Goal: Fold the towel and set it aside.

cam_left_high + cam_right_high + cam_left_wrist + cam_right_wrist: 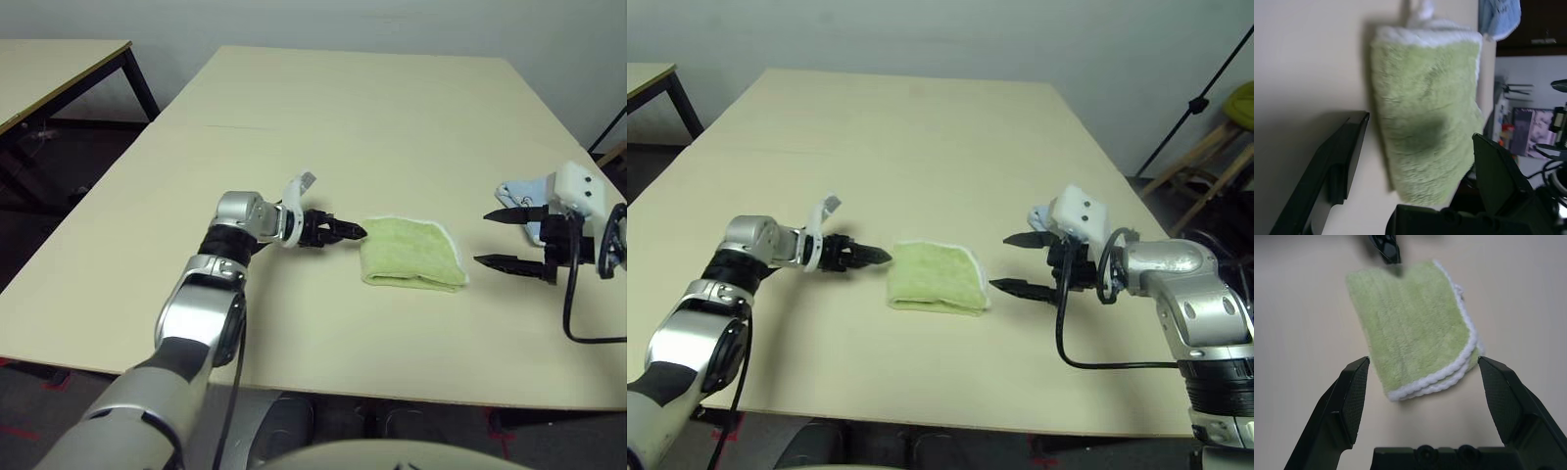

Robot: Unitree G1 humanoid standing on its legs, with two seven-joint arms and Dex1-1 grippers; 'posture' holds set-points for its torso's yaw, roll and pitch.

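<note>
Both head views look down and forward over the surface [392, 108], while each wrist view faces the towel [1410, 323] closely from opposite sides.

Towel [411, 254] on the table [333, 127], left hand [345, 230] just left, right hand [505, 238] to its right
</note>
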